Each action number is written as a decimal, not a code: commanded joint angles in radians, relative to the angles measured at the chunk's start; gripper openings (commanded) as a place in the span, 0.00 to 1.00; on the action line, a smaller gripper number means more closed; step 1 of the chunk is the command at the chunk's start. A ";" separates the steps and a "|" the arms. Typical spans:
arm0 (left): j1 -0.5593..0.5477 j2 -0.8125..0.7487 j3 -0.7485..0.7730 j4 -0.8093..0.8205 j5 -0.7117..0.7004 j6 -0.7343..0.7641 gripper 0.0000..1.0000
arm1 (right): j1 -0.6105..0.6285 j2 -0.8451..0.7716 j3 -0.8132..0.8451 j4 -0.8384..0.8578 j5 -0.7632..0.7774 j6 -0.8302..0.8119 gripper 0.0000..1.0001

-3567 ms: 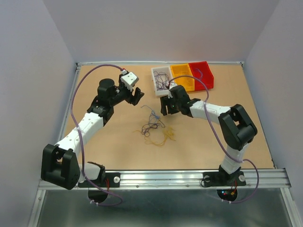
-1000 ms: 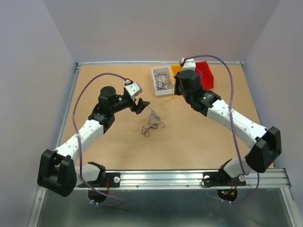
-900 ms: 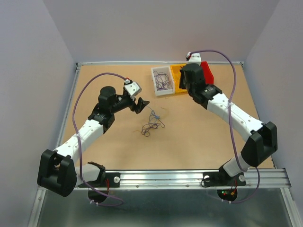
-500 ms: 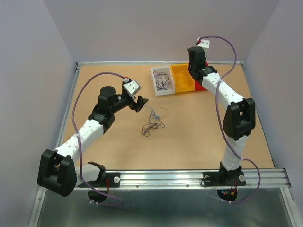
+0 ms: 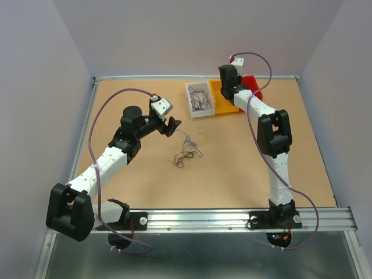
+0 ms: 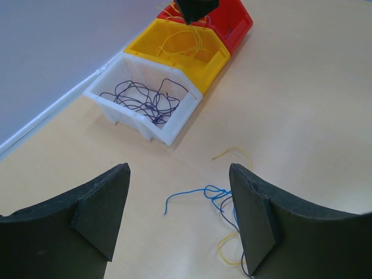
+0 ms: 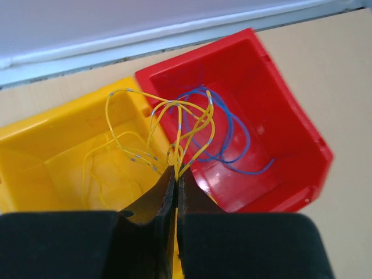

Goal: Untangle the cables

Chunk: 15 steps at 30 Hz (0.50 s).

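**A:** Yellow! The right pincer [image 7: 176, 174] is pinched tight on a bunch of yellow cables [image 7: 180, 125], w/ the loops sticking out past its tips.

**B:** Where's it at?

**A:** Over the bins at the far edge of the table [image 5: 250, 168]. It hangs about where the yellow bin [image 7: 35, 168] meets the red bin [image 7: 279, 110]. The yellow bin has more yellow strands in it. The red bin has blue cables [image 7: 244, 136].

**B:** And the other one?

**A:** The left pincer [image 6: 180, 200] is wide open, nothing in it. It hangs above the table, near the small clump [image 5: 187, 152], not touching.

**B:** What's in the clump?

**A:** Blue and dark strands, twisted up, plus a bit of yellow. One more yellow strand [image 6: 231, 150] lies by itself just beside it.

**B:** So how far along, u think?

**A:** Mostly done, I'd guess. The white bin [image 6: 157, 131] holds dark cables [image 6: 145, 99], so each colour has its own bin. The held bunch isn't dropped yet. It needs to go in the yellow bin, not the red.

**B:** And what's left?

**A:** The clump. Blue has to be pulled from dark, then each carried to its bin. The stray yellow bits need picking up too. They're thin & curly, so they'll prob. snag on each other.
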 commanded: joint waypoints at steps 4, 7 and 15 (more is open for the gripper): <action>0.005 -0.003 0.011 0.049 -0.007 0.000 0.81 | 0.054 0.077 0.069 0.067 -0.152 -0.013 0.01; 0.006 0.000 0.013 0.046 -0.003 0.003 0.81 | 0.056 0.094 0.046 0.062 -0.183 0.000 0.01; 0.005 0.002 0.014 0.040 0.002 0.006 0.81 | 0.039 0.116 0.026 0.016 -0.330 0.028 0.01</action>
